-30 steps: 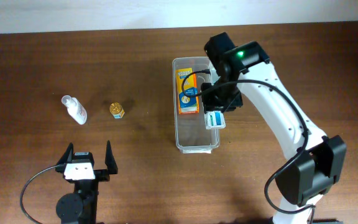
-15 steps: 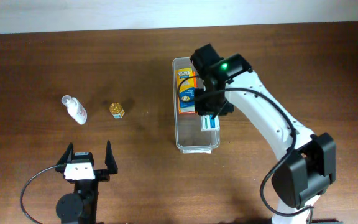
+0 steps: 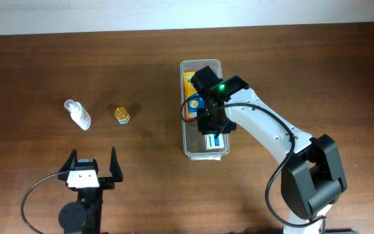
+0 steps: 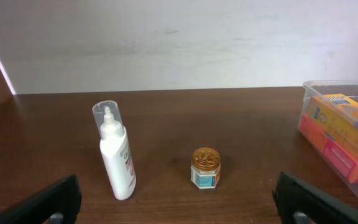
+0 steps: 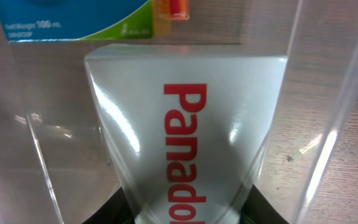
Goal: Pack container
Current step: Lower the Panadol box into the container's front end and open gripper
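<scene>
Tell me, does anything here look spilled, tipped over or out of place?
Nothing stands out. The spray bottle and small jar stand upright, an orange box lies in the container, and the right gripper holds a Panadol box there.

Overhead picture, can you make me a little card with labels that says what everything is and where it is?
container: clear bin on the table, right of the middle
orange box: lying in the container's far end
Panadol box: white, between the container's walls at its near end
right gripper: shut on the Panadol box
left gripper: open and empty, at the near edge
spray bottle: upright, on the left
small jar: gold lid, right of the spray bottle, not touching it
</scene>
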You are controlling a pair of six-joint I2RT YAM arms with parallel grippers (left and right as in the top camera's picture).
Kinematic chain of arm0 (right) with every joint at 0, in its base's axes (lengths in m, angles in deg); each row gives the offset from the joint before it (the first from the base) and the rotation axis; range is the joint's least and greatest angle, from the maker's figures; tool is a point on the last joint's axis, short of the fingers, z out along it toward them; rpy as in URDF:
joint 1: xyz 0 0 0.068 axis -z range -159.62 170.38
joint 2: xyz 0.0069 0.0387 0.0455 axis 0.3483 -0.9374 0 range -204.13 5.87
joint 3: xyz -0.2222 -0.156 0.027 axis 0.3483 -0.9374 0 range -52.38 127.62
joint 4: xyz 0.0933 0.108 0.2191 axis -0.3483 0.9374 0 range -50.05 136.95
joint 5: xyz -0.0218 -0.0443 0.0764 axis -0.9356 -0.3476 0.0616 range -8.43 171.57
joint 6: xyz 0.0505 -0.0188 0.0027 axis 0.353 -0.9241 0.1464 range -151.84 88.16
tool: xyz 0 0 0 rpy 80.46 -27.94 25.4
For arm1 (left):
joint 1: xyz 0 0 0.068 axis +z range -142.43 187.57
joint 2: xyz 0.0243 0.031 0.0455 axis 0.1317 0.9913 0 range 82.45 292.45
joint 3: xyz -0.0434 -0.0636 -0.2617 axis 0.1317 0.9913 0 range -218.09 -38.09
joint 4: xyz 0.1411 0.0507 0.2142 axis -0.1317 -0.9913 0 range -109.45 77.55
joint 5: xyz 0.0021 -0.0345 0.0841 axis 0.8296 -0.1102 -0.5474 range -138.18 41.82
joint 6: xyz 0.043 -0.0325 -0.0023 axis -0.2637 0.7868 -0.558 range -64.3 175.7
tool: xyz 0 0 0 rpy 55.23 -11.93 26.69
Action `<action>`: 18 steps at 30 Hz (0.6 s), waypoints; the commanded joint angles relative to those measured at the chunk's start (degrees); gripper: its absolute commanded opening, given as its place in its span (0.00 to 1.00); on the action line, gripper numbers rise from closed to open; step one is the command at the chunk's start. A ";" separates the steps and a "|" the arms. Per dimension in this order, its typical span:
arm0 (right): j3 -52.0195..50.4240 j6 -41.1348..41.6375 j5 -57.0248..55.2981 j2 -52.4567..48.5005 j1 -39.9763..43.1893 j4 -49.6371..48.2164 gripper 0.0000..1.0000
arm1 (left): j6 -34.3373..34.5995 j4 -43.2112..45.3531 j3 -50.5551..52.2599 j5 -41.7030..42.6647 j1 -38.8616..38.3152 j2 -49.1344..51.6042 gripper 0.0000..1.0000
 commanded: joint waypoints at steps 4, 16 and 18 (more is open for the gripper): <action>-0.44 0.74 -0.48 0.13 -1.60 0.07 0.35 | -0.70 -0.31 0.15 0.00 -0.11 -0.33 0.99; -3.61 0.74 -1.22 0.13 -1.51 -0.20 0.40 | -0.70 -0.31 0.15 0.00 -0.09 -0.33 0.99; -3.74 0.72 -1.22 0.13 -1.51 -0.57 0.41 | -0.70 -0.31 0.15 0.00 -0.11 -0.33 0.99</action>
